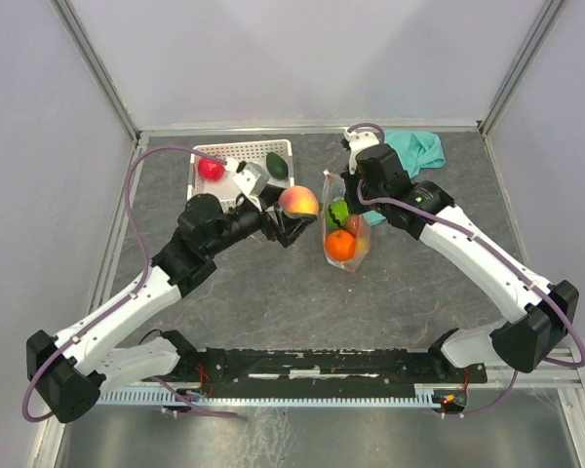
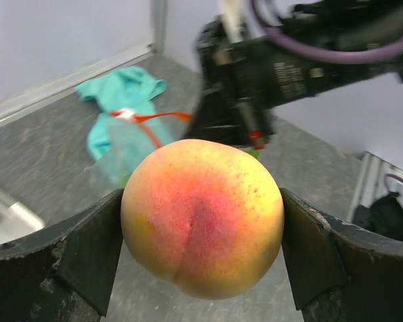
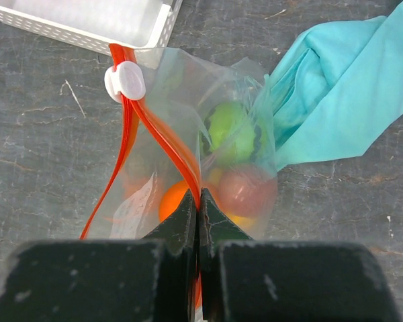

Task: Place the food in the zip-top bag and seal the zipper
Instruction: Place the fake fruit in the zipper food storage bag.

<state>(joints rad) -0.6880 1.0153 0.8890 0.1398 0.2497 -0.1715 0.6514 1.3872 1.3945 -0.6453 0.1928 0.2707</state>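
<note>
Pinching zipper [image 3: 162,142], strip extending away toward basket [image 3: 80,20].

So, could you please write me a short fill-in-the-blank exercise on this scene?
The left gripper is shut on one fruit, a ____.
The right gripper is shut on the zipper, whose colour is ____.
The white basket shows ____ items: a red fruit and a dark green fruit.
The cloth beside the zip-top bag is ____.
Missing words: peach; red-orange; two; teal.
</note>
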